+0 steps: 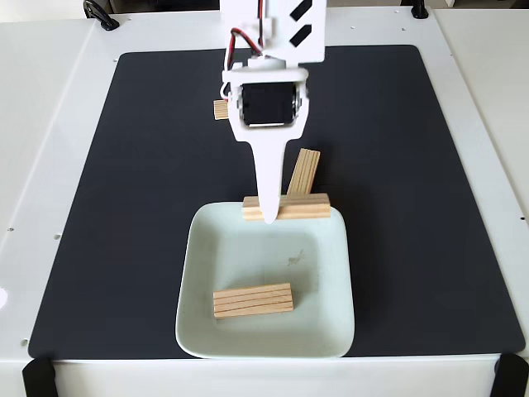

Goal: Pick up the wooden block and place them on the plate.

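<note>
The square pale plate [331, 281] sits at the near edge of the black mat. One wooden block [253, 300] lies flat inside it, toward the front. A second block [302, 207] is held crosswise above the plate's far rim. A third block [304, 171] leans tilted just behind that one, on the mat. A fourth block [221, 109] peeks out left of the arm, farther back. My white gripper [269, 213] points down with its front finger [271, 178] across the held block's left part. The other jaw is hidden behind it, but the block is gripped.
The black mat [140, 182] covers a white table [41, 124]. Black clamps [37, 376] sit at the near corners, and a cable loop [99, 14] lies at the far left.
</note>
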Robot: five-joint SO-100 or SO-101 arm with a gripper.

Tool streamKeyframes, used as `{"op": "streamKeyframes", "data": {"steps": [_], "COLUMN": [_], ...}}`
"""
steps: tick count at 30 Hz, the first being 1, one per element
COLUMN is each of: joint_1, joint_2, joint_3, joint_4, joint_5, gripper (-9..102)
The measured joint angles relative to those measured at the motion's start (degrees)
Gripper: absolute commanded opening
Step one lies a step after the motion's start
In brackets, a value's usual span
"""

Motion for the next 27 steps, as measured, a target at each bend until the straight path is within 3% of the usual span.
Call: {"op": "streamKeyframes", "data": {"steps": [13,21,27], "joint_1": [0.88,1.32,2.20], "joint_2": [-21.27,-24.26,-24.43], "joint_3": [-28.92,-31.64,-31.55], "joint_4": [-0.70,-5.19,-2.72], "joint_5": [1.76,1.76,1.76], "gripper": [0,1,23]}}
